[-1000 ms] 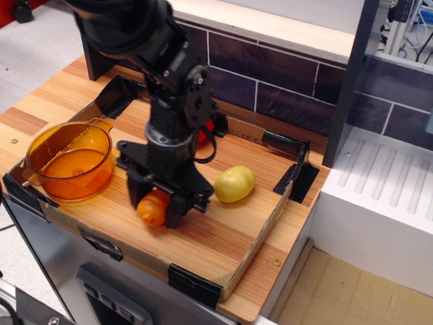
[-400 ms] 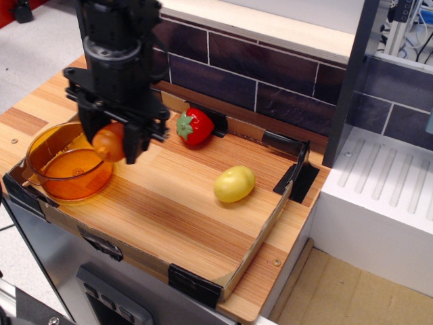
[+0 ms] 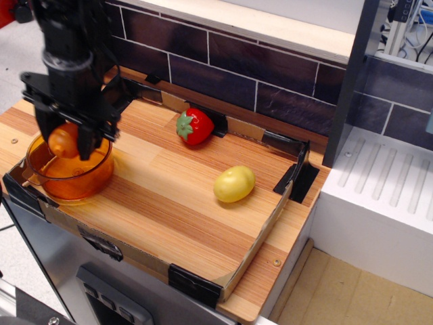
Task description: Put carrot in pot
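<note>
Wooden counter [image 3: 203, 217], gripper [image 3: 65, 141] clamping carrot [image 3: 63, 139] above pot [image 3: 71, 172] — arm top cropped.

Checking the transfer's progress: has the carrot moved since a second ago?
Yes. The carrot, held in the gripper, has gone from the board near the yellow fruit leftward to above the pot.

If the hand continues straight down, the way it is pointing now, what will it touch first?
Probably the pot. The hand, shut on the carrot, points down over the pot's opening, so the carrot would likely meet the pot's floor first, though depth is unclear.
</note>
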`<state>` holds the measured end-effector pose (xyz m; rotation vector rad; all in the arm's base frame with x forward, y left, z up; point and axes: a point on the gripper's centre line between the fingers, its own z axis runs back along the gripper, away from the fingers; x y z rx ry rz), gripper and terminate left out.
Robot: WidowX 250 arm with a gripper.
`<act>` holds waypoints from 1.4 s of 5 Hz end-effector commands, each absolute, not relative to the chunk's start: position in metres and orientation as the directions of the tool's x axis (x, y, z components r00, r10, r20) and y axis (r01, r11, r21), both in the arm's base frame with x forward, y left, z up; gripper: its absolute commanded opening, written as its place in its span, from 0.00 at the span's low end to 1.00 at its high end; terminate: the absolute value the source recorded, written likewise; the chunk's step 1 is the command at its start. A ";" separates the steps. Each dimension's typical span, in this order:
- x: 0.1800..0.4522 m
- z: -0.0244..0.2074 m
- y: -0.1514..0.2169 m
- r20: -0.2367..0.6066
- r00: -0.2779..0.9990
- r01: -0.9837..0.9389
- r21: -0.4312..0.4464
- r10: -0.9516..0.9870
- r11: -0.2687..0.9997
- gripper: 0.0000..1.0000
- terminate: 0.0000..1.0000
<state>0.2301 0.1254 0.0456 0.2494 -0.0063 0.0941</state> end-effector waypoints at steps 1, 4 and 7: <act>0.230 0.055 0.129 0.048 0.993 -0.114 0.224 0.106 0.968 1.00 0.00; 0.236 0.112 0.131 0.072 0.983 -0.179 0.171 0.169 0.969 1.00 0.00; 0.239 0.141 0.131 0.080 0.979 -0.196 0.132 0.187 0.972 1.00 1.00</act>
